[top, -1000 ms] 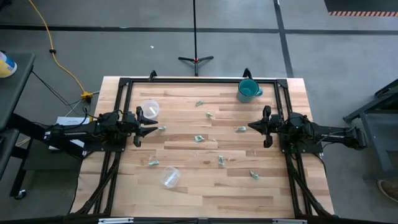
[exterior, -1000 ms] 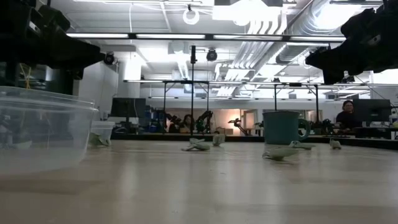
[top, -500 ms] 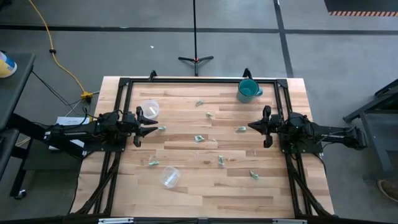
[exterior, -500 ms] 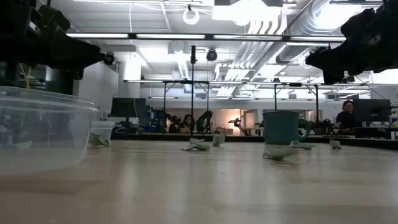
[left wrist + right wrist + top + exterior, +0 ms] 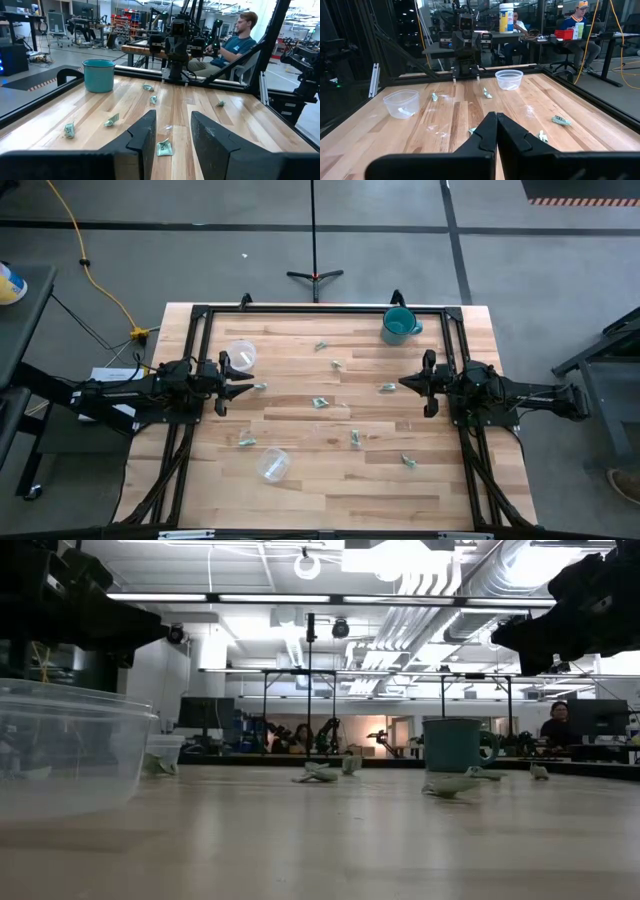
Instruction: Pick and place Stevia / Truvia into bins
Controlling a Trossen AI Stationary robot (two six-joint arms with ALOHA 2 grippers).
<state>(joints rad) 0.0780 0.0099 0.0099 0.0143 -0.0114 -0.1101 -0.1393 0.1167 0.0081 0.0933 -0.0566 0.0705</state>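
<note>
- Stevia sachets (image 5: 318,402) lie scattered flat over the table (image 5: 330,490), between the two pincers; none is held and, as far as I can tell, none sits in a cup yet.
- Left pincer (image 5: 238,383) hovers at its own edge of the table with its fingers (image 5: 142,137) spread apart and nothing between them. One sachet (image 5: 259,387) lies just ahead of its tips, the likely first pick.
- Right pincer (image 5: 412,383) hovers at the opposite edge, facing the left one, its fingers (image 5: 487,132) pressed together on nothing. A sachet (image 5: 387,388) lies near its tips.
- Two clear cups both stand on the left pincer's side: one (image 5: 241,354) just beside it toward the far edge, the other (image 5: 273,464) toward the near edge. That probably makes the left arm the handier one for dropping.
- A teal mug (image 5: 398,326) stands toward the far edge, nearer the right pincer, and is no bin.
</note>
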